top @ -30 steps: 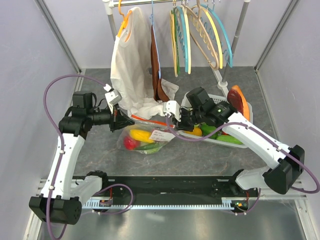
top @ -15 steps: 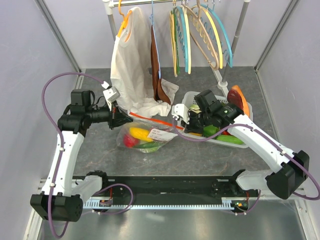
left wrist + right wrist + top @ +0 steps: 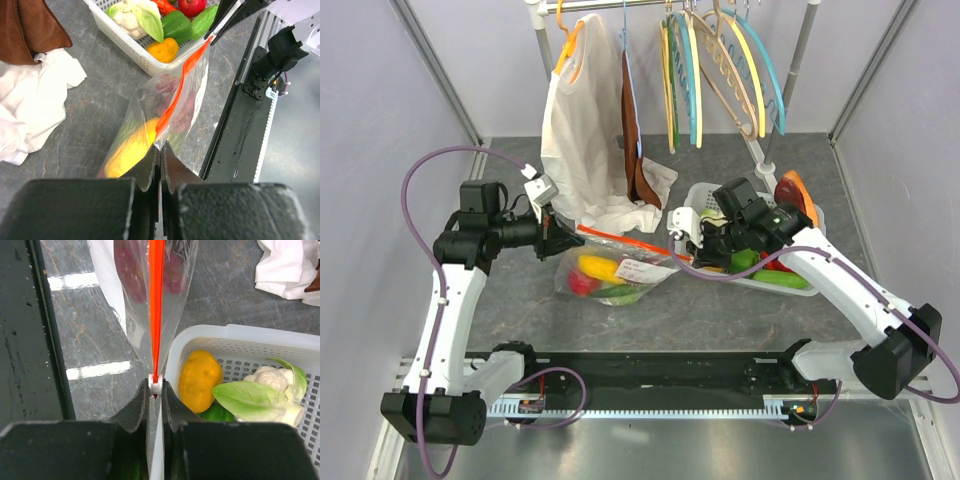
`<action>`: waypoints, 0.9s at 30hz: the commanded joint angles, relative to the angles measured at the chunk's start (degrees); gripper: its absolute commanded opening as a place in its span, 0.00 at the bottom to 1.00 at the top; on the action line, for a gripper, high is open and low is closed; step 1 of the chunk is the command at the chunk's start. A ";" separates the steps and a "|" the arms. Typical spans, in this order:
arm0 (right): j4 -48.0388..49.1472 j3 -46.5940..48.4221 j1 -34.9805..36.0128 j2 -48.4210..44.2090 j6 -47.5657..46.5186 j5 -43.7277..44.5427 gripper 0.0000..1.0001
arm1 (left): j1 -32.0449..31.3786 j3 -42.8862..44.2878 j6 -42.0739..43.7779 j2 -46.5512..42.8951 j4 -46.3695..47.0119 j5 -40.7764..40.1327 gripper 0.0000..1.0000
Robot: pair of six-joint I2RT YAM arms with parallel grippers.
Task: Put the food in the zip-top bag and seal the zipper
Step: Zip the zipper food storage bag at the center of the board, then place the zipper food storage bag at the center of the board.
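Both pairs of jaws are clamping the same clear, crinkly plastic zip-top bag (image 3: 632, 268), one at each end of its mouth. The left gripper (image 3: 560, 238) is pinching the left corner of the bag (image 3: 150, 107) with its black fingers pressed together on the plastic. This is just where the thin orange-red zipper (image 3: 185, 82) is ending. The right gripper (image 3: 156, 385) is squeezing the right end of that zipper (image 3: 156, 300), its fingers closed on a small white slider tab (image 3: 156, 386).

Between the two grippers the zipper (image 3: 625, 240) is stretching taut, running from left to right across the middle of the grey stone-patterned table (image 3: 720, 315). It appears pressed shut along its length, though the crinkled plastic is making that hard to confirm.

The bag is hanging below the strip towards the near side, and the food is sitting inside it. A yellow oblong toy fruit (image 3: 600, 268) is lying farthest, a red round one (image 3: 582, 286) is sitting nearer on the left, and a green piece (image 3: 620, 295) is lying beside it.

Just right of the bag, a white slotted plastic basket (image 3: 240, 332) is holding an orange-yellow toy fruit (image 3: 200, 377) and a white toy cauliflower with green leaves (image 3: 272, 380). At the far side, a white garment (image 3: 585, 130) is hanging from an orange hanger (image 3: 568, 45).
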 commanded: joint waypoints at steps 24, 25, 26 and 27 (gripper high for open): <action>23.07 -0.63 26.49 6.28 24.40 -10.81 0.04 | -0.94 11.88 4.93 3.51 -9.89 -15.38 0.02; 25.87 -0.80 27.71 6.64 25.01 -10.11 0.06 | -2.51 12.15 5.72 4.22 -9.89 -16.69 0.02; 27.12 -0.98 28.16 7.08 26.15 -9.93 0.07 | -3.66 12.32 6.16 5.01 -9.80 -17.40 0.02; 28.09 -1.33 28.43 7.52 26.51 -9.49 0.10 | -6.02 12.41 6.08 6.50 -9.28 -18.36 0.02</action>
